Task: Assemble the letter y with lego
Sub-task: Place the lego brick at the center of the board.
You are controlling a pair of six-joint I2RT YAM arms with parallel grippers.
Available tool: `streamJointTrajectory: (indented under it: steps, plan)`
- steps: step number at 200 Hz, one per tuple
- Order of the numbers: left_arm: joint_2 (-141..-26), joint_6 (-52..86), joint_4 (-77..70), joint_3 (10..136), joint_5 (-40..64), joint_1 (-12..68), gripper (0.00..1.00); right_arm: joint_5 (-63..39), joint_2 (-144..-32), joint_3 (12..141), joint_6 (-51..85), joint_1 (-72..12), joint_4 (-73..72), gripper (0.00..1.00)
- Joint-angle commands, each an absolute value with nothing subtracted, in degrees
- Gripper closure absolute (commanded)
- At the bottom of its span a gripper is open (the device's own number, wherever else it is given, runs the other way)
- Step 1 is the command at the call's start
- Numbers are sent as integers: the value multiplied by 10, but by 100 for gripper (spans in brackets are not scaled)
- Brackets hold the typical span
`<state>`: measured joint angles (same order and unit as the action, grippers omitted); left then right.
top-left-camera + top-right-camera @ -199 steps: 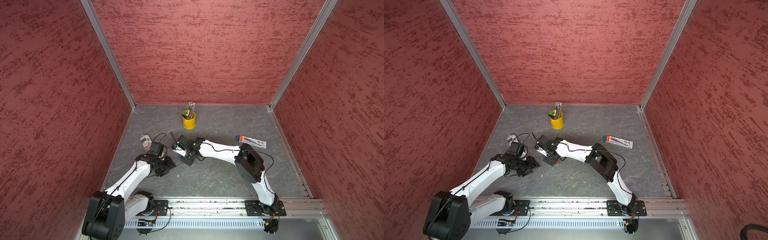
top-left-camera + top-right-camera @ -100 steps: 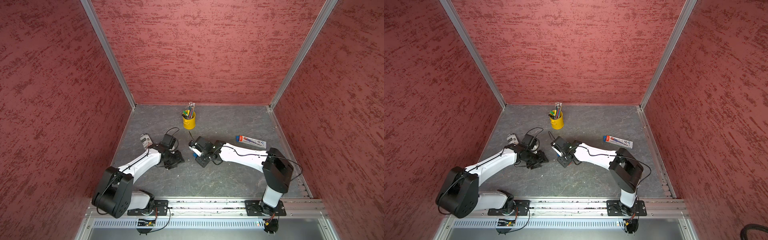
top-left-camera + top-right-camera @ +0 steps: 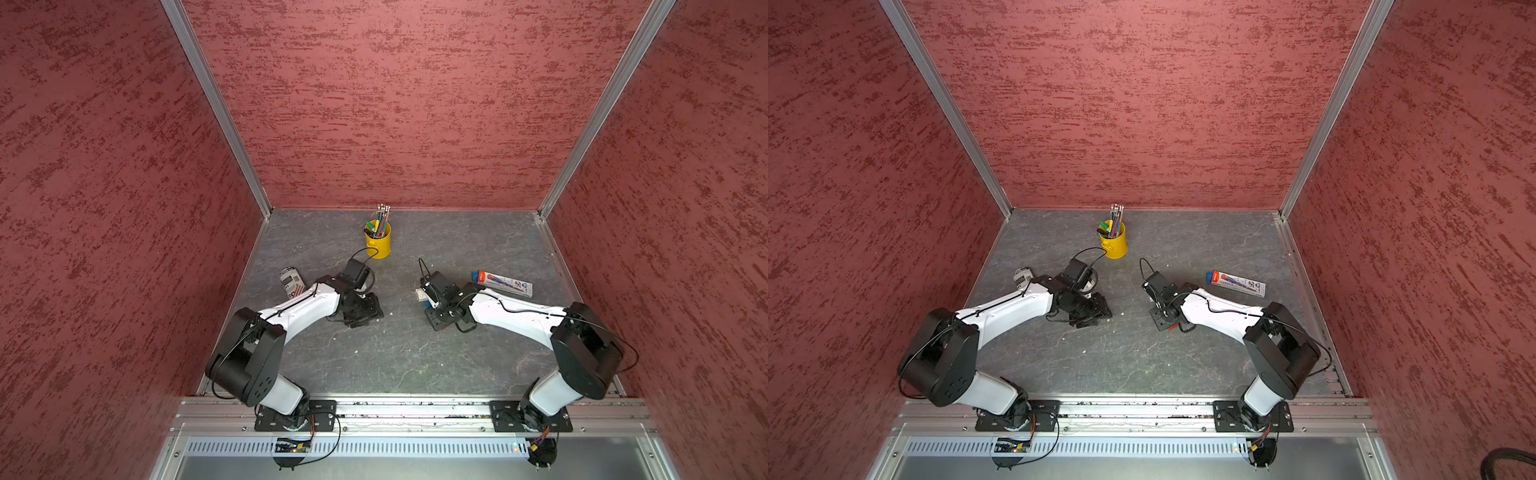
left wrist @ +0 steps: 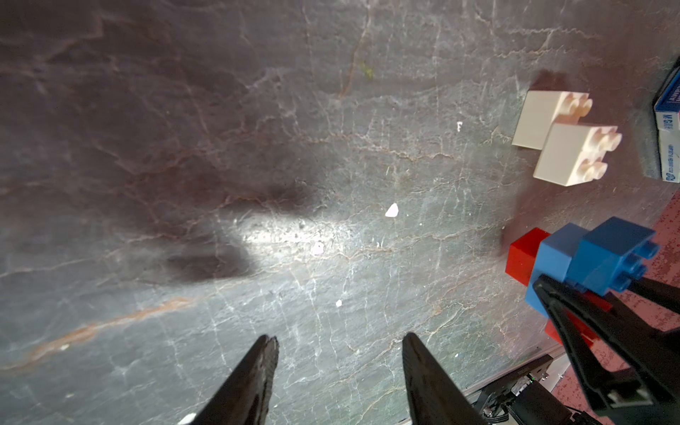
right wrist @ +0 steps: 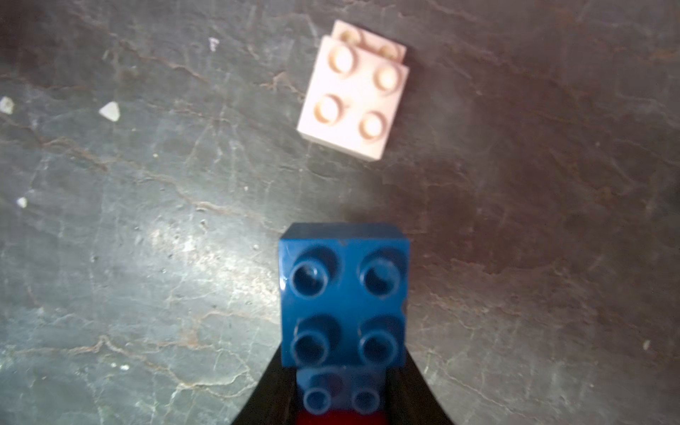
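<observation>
No text can be read outright. The flat box [image 3: 503, 284], right of the yellow cup [image 3: 379, 243] in both top views, bears print too small to read; likewise the black-and-white roll [image 3: 292, 282] left of it.

red brick [image 5: 340, 417] — mostly hidden under blue bricks [image 5: 344, 298], box [image 4: 669, 147] cut by edge

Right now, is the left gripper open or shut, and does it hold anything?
Open and empty. In the left wrist view the fingers of the left gripper stand apart, with only bare table between them.
</observation>
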<state>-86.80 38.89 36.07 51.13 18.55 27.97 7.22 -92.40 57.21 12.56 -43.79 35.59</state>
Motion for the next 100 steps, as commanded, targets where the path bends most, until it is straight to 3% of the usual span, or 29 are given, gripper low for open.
streamJointTrajectory:
  steps: [1,100]
  plan:
    - [-872,380,363,521,175,282,42,98,-925,568,135,-430,345,70]
    - [-868,374,363,510,173,275,42,99,-952,589,137,-426,351,48]
